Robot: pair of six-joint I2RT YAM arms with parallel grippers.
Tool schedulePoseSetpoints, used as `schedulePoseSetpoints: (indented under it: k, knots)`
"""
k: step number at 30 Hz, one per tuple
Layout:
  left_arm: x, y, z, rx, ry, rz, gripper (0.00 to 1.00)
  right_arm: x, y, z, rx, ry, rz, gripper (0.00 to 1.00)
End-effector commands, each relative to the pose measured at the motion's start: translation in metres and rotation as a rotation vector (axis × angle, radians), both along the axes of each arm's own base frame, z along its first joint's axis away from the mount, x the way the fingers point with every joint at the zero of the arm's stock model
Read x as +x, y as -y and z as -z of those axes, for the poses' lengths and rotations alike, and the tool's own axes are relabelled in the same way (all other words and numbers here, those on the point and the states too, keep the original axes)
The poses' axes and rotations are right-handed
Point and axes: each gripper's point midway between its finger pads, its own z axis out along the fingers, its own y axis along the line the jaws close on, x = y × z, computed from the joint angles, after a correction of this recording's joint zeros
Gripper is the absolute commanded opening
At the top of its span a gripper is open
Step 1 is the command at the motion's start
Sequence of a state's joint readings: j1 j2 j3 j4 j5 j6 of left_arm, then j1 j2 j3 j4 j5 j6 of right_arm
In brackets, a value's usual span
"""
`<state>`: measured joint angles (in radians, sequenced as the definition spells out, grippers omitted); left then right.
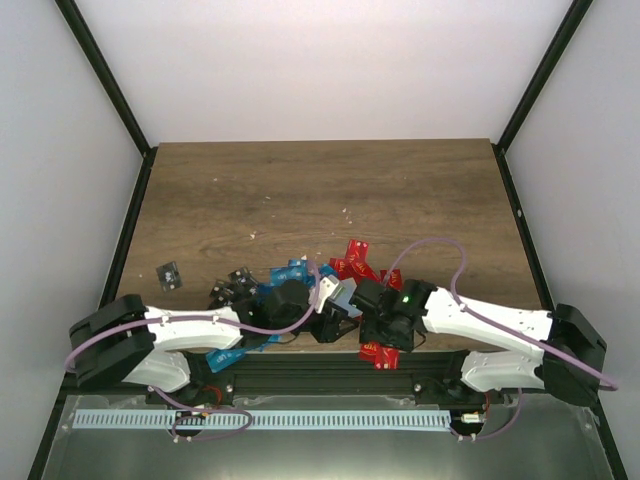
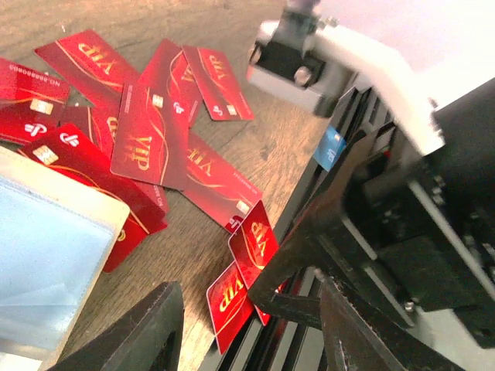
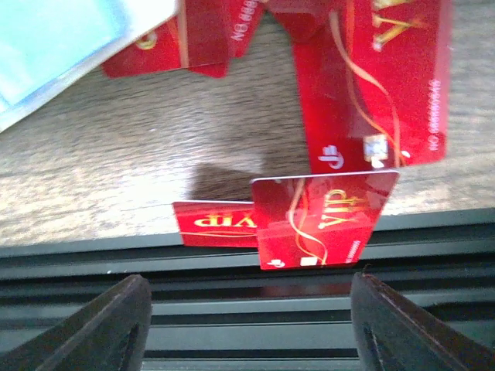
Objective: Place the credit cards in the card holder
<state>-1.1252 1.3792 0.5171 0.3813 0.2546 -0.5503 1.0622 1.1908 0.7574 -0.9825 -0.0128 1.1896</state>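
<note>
The brown wooden table (image 1: pixel 320 190) is the biggest thing here, with white walls around it. The left arm (image 1: pixel 190 335) and the right arm (image 1: pixel 490 320) both reach in to the middle of the near edge, and their ends are close together. Around those ends lie the credit cards (image 1: pixel 345 268) in a messy pile. Red ones are on the right side and blue cards (image 1: pixel 290 272) are on the left side, and many lie on top of each other. A dark rail (image 3: pixel 247 309) runs along the near edge of the table. The card holder (image 2: pixel 54 247) is pale beige with a clear window that looks light blue. It lies on the table next to the red ones and covers the corner of 1 of them. It sits just beside the left gripper (image 2: pixel 244 284), outside its fingers, and I cannot tell if a finger touches it. The left gripper is released, and its 2 dark fingers stand apart with wood, red cards and the dark rail under the gap. The right gripper (image 3: pixel 249 282) is released too, with its 2 fingers wide apart and gripping nothing. In front of it 2 red cards (image 3: pixel 325 220) stick out over the table edge above the rail, 1 lying partly on the other. 1 black card (image 1: pixel 170 273) lies alone, well apart, on the left of the table.
</note>
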Motion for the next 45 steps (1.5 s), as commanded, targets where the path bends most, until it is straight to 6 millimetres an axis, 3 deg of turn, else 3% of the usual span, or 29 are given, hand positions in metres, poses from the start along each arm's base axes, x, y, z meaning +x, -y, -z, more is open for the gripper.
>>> schedulePoseSetpoints:
  k: [1,5,10,19,22,28,33,37,45]
  knots:
    - [0.002,-0.003,-0.007,-0.002,0.001,-0.011,0.51,-0.004,0.021,0.006,-0.105,-0.012,0.002,0.77]
    - [0.001,-0.003,-0.003,0.005,-0.004,-0.009,0.51,-0.014,0.027,0.022,-0.110,-0.056,0.000,0.85]
    - [0.000,-0.002,-0.004,0.007,-0.005,0.000,0.51,-0.024,0.024,0.045,-0.069,-0.099,-0.007,0.88]
    - [0.001,-0.001,0.000,0.013,-0.007,0.003,0.51,-0.025,0.012,0.078,-0.049,-0.121,-0.040,0.97]
    - [0.001,0.000,0.002,0.016,-0.011,0.005,0.51,-0.022,0.017,0.088,-0.095,-0.110,-0.034,0.90]
    - [0.000,-0.001,0.004,0.025,-0.012,0.005,0.51,-0.015,0.011,0.096,-0.112,-0.086,-0.042,0.62]
    - [0.001,-0.002,0.007,0.031,-0.016,-0.003,0.51,-0.009,0.006,0.085,-0.099,-0.054,-0.047,0.46]
    - [0.003,-0.002,0.005,0.029,-0.012,-0.008,0.51,-0.003,0.004,0.068,-0.108,-0.031,-0.062,0.45]
    - [0.011,-0.014,-0.015,0.015,0.043,-0.037,0.51,0.018,-0.012,0.013,-0.036,0.062,-0.084,0.47]
